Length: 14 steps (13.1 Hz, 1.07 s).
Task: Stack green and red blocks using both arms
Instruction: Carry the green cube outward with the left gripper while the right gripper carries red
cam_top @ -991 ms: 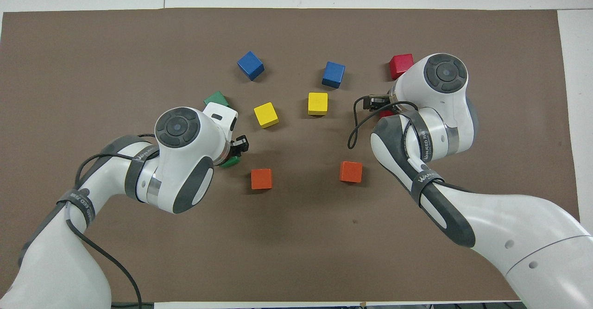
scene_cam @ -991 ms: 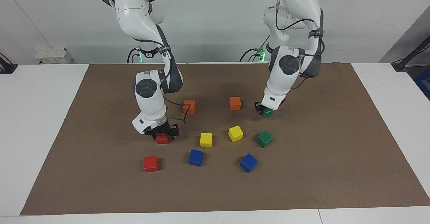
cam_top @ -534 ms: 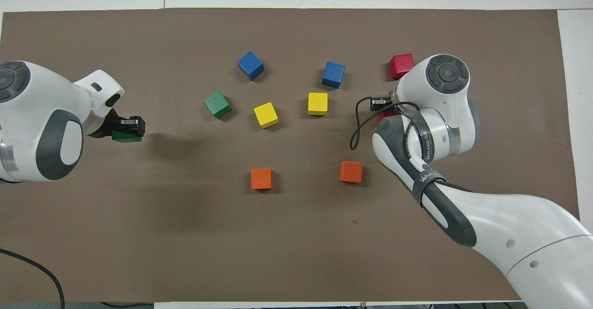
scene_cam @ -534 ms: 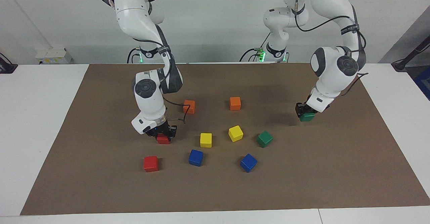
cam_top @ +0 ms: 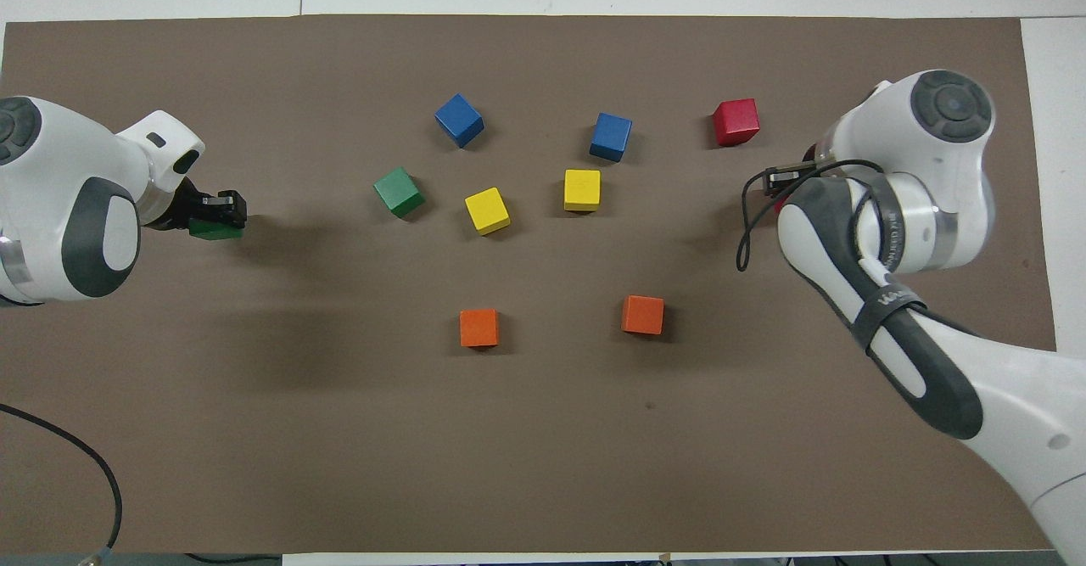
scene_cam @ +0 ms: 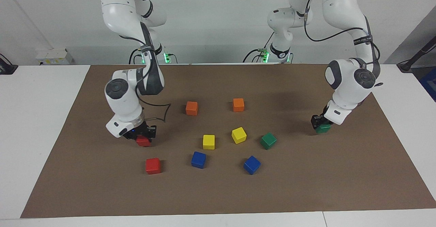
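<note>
Nearest the robots, two orange cubes [scene_cam: 191,108] [scene_cam: 238,104] sit side by side on the brown mat [scene_cam: 218,193] that covers the middle of the bench [scene_cam: 34,118].

Farther out, toward the left arm's end of the mat, the left tool [scene_cam: 321,125] is clenched on a green block [scene_cam: 323,128], low over the mat with a shadow under it; whether the block touches the mat cannot be told. Toward the right arm's end, the right tool [scene_cam: 143,135] is clamped on a red block [scene_cam: 143,141], also just above the mat or on it. In the overhead view this red block is almost wholly hidden by the right arm.

In the middle of the mat two yellow cubes [scene_cam: 208,142] [scene_cam: 239,135] lie beside each other, and the second green block [scene_cam: 268,140] rests free just beside them, toward the left arm's end, tilted cornerwise.

Farthest from the robots lie two blue cubes [scene_cam: 198,159] [scene_cam: 252,165] and, toward the right arm's end, the second red block [scene_cam: 153,166], alone on the mat and near the held red block.
</note>
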Motion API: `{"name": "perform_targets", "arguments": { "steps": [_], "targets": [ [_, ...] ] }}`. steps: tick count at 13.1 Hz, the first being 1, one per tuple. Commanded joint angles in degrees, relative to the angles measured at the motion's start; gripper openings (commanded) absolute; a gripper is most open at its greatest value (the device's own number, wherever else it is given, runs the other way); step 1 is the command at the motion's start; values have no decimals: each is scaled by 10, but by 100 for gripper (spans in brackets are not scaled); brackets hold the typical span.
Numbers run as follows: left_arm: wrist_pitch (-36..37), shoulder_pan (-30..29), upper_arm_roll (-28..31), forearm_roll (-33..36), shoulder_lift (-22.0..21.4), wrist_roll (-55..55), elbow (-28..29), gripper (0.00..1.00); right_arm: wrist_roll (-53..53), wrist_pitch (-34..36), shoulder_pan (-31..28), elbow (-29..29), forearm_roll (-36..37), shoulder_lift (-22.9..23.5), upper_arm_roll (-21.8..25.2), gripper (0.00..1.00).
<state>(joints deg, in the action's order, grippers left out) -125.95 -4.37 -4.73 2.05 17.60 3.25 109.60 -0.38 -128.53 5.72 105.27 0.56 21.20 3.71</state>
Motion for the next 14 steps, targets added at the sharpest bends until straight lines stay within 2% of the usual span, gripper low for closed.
{"name": "perform_targets", "arguments": {
  "steps": [1,4,6,7,8,12,14],
  "targets": [
    [-18,-15,-7,6,32,20,-16,0,-42,20,-33,12,3,-26,-7,0],
    [-19,-13,-8,1,36,25,-11,0,-74,-16,-62,43,4,-32,-8,0],
    [-24,-13,-8,2,36,21,-7,0,-81,-93,-77,85,3,-30,-8,0],
    [-32,-13,-8,2,35,18,-1,20,-80,-110,-78,92,4,-26,-8,0],
    [-50,-12,-7,3,33,16,12,99,-76,-110,-77,92,3,-25,-8,0],
    [-50,-12,-7,8,32,11,5,100,-58,-112,-80,92,2,-24,-8,0],
    [37,0,-9,2,38,19,-77,100,-51,-114,-81,92,2,-24,-8,0]
  ]
}}
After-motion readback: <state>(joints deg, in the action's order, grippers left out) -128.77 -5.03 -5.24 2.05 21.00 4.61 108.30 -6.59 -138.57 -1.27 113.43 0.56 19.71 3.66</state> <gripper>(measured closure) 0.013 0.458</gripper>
